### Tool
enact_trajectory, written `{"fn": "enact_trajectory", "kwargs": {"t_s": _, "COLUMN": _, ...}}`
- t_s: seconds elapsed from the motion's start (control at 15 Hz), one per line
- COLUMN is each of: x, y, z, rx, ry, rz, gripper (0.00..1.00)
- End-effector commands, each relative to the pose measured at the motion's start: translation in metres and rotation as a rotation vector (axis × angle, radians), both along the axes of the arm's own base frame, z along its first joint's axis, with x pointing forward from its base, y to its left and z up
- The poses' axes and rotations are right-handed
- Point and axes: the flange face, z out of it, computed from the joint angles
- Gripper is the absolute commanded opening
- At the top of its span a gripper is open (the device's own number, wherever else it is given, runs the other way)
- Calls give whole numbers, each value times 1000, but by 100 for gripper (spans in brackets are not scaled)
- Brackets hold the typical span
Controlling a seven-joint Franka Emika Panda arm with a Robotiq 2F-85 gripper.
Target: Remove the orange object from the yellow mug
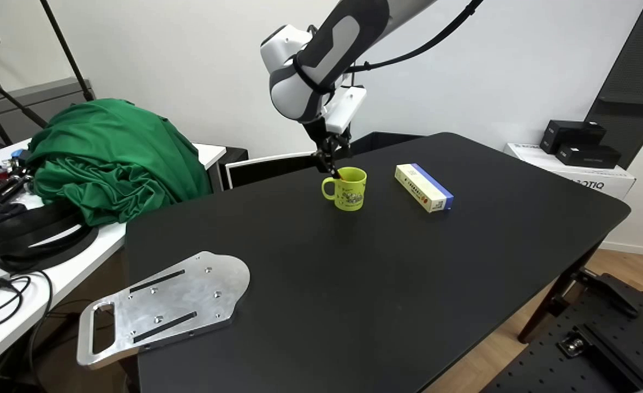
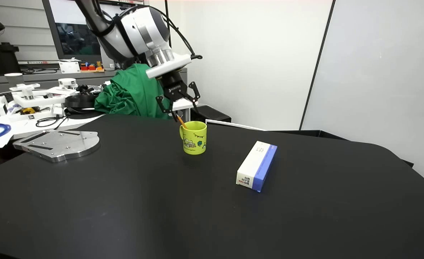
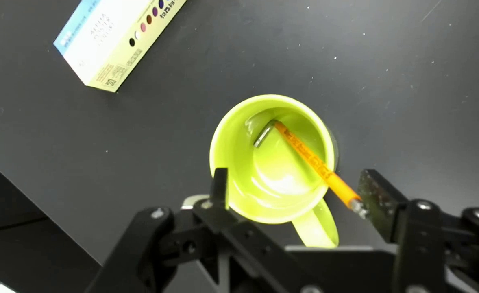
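Note:
The yellow mug stands upright on the black table in both exterior views (image 1: 349, 197) (image 2: 194, 143) and shows from above in the wrist view (image 3: 233, 142). The orange stick leans inside it, its upper end out over the rim near the handle (image 3: 312, 160) (image 2: 182, 123) (image 1: 341, 177). A small metal piece (image 3: 265, 133) lies by the stick's lower end inside the mug. My gripper (image 3: 296, 191) is open above the mug, also in both exterior views (image 1: 333, 162) (image 2: 186, 114). The stick's silver tip lies between the fingers, close to the right one; I cannot tell whether they touch.
A yellow-and-blue box (image 1: 424, 187) (image 2: 257, 165) (image 3: 113, 36) lies on the table beside the mug. A metal plate (image 1: 190, 295) (image 2: 59, 144) with a handle cutout lies at a table edge. A green cloth heap (image 1: 108, 158) (image 2: 136, 91) rests on a cluttered side table.

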Motion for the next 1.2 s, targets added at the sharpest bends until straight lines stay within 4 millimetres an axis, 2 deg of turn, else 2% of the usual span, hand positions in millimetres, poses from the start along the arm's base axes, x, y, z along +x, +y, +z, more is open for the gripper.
{"fn": "enact_trajectory", "kwargs": {"t_s": 0.0, "x": 4, "y": 1, "z": -4, "rx": -27, "ry": -10, "rz": -23, "gripper": 51}}
{"fn": "enact_trajectory", "kwargs": {"t_s": 0.33, "x": 2, "y": 1, "z": -11, "rx": -30, "ry": 15, "rz": -34, "gripper": 17}}
{"fn": "enact_trajectory", "kwargs": {"t_s": 0.53, "x": 1, "y": 0, "z": -14, "rx": -32, "ry": 28, "rz": -38, "gripper": 0}}
{"fn": "enact_trajectory", "kwargs": {"t_s": 0.93, "x": 2, "y": -6, "z": -6, "rx": -26, "ry": 30, "rz": -70, "gripper": 0}}
{"fn": "enact_trajectory", "kwargs": {"t_s": 1.0, "x": 4, "y": -6, "z": -3, "rx": -32, "ry": 22, "rz": -73, "gripper": 26}}
{"fn": "enact_trajectory", "kwargs": {"t_s": 1.07, "x": 4, "y": -6, "z": -2, "rx": -34, "ry": 21, "rz": -74, "gripper": 1}}
{"fn": "enact_trajectory", "kwargs": {"t_s": 1.13, "x": 5, "y": -6, "z": -1, "rx": -35, "ry": 25, "rz": -76, "gripper": 29}}
